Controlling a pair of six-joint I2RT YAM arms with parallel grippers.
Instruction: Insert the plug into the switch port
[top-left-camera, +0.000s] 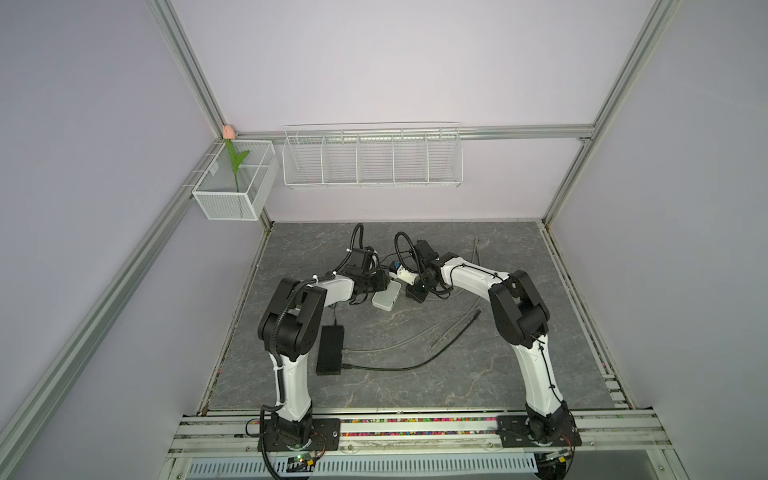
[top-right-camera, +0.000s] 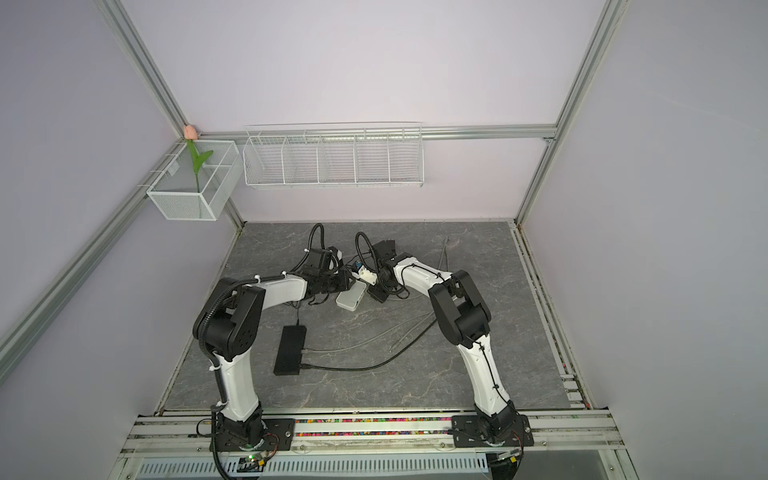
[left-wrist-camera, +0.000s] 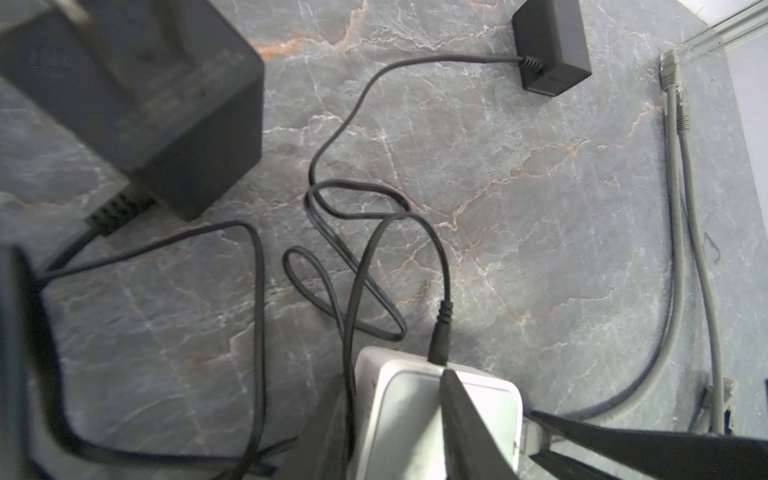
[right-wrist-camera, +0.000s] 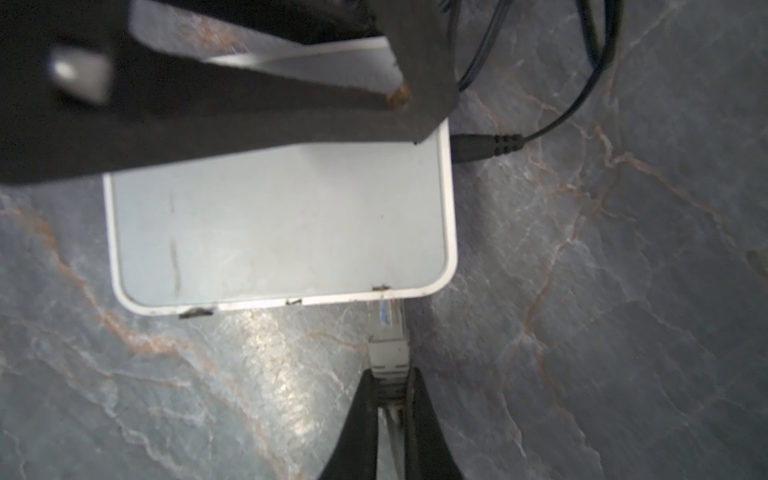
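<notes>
The white switch (right-wrist-camera: 282, 224) lies flat mid-table, also seen in both top views (top-left-camera: 386, 300) (top-right-camera: 351, 300). My left gripper (left-wrist-camera: 399, 399) is shut on the switch's end, one finger (left-wrist-camera: 465, 419) across its top; from the right wrist view its dark fingers (right-wrist-camera: 257, 112) cover that end. The grey plug (right-wrist-camera: 388, 351) is held by its boot in my right gripper (right-wrist-camera: 388, 384), which is shut on it. The plug's clear tip meets the switch's side edge near a corner. The port is hidden under the rim. A black power lead (right-wrist-camera: 486, 145) enters the adjoining side.
A black box (top-left-camera: 330, 350) with cables plugged in lies at the front left. Black power adapters (left-wrist-camera: 552, 45) (left-wrist-camera: 124, 104) and looped black cord (left-wrist-camera: 357, 249) surround the switch. Loose grey cables (left-wrist-camera: 681, 208) run along the right. Wire baskets (top-left-camera: 372, 160) hang on the back wall.
</notes>
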